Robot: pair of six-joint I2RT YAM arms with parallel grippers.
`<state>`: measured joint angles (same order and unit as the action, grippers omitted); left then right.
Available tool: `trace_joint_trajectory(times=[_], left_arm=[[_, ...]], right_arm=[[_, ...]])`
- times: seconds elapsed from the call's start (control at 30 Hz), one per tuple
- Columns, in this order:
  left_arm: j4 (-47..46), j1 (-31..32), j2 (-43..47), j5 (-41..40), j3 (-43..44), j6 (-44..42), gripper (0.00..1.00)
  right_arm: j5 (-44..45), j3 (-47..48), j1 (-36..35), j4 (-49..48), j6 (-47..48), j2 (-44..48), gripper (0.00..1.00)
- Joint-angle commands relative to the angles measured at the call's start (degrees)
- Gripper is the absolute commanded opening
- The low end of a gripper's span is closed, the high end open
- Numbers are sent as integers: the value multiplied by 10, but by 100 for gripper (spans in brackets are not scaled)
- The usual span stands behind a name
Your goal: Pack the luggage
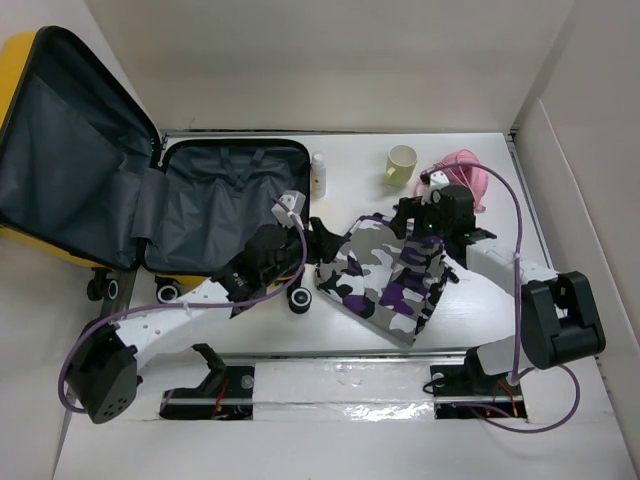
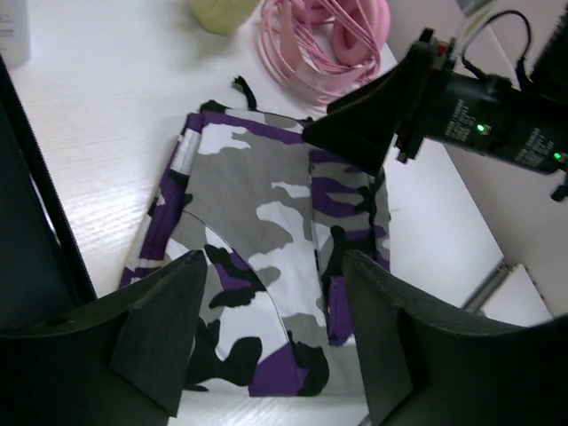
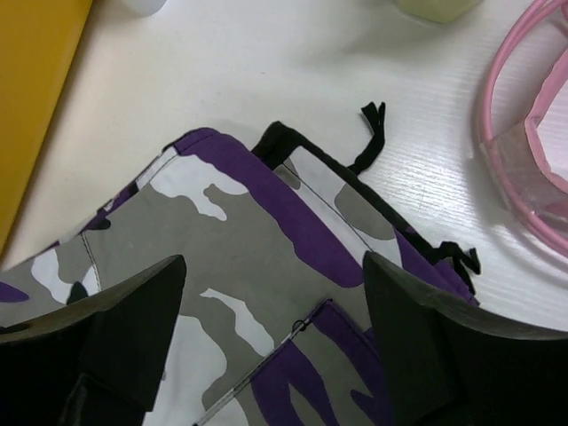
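Spread black fingers of the left gripper point(image 2: 271, 266) frame a purple, grey and white camouflage garment point(image 2: 266, 231) lying on the white table point(image 1: 360, 190). The right gripper point(image 3: 275, 266), its jaws likewise apart, sits over the cloth's far end. At far left the yellow luggage point(image 1: 80, 150) lies open, grey lining up, near a small bottle point(image 1: 319, 175), a pale cup point(image 1: 402, 162) and a pink cable point(image 1: 465, 175).

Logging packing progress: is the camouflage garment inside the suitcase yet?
No, the camouflage garment lies on the table, to the right of the open suitcase.
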<state>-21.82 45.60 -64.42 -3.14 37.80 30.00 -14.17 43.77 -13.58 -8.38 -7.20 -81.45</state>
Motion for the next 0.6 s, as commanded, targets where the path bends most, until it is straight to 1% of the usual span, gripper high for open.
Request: trace_joint_trajectory(times=[0.0, 0.03, 0.07, 0.13, 0.2, 0.23, 0.27, 0.33, 0.37, 0.43, 0.47, 0.53, 0.57], left_arm=[[-18, -2, 48, 55, -12, 23, 57], [-25, 5, 52, 57, -17, 25, 54], [-26, 13, 55, 51, -24, 24, 48], [-10, 39, 55, 37, -20, 21, 41], [7, 45, 48, 21, -15, 23, 18], [6, 45, 47, 21, -18, 26, 18], [4, 45, 47, 23, -25, 30, 10], [6, 45, 47, 25, -38, 36, 5], [9, 45, 47, 28, -41, 40, 3], [12, 45, 47, 28, -55, 46, 3], [12, 45, 48, 28, -62, 52, 5], [13, 45, 45, 28, -73, 58, 8], [14, 45, 40, 28, -76, 59, 13]], right_arm=[[12, 19, -6, 8, 17, 3, 93], [1, 35, -6, 16, 22, -5, 97], [-1, 40, -13, 17, 22, -14, 100], [5, 51, -20, 21, 22, -46, 100], [2, 80, -20, 34, 24, -90, 100], [0, 80, -20, 41, 24, -106, 100], [-1, 97, -20, 45, 22, -121, 100], [-5, 105, -27, 43, 14, -144, 100], [-8, 105, -27, 38, 11, -164, 97], [-16, 112, -27, 28, -2, -183, 91], [-19, 110, -27, 21, -7, -195, 82], [-26, 103, -27, 1, -18, -202, 70], [-27, 98, -27, -8, -32, -202, 55]])
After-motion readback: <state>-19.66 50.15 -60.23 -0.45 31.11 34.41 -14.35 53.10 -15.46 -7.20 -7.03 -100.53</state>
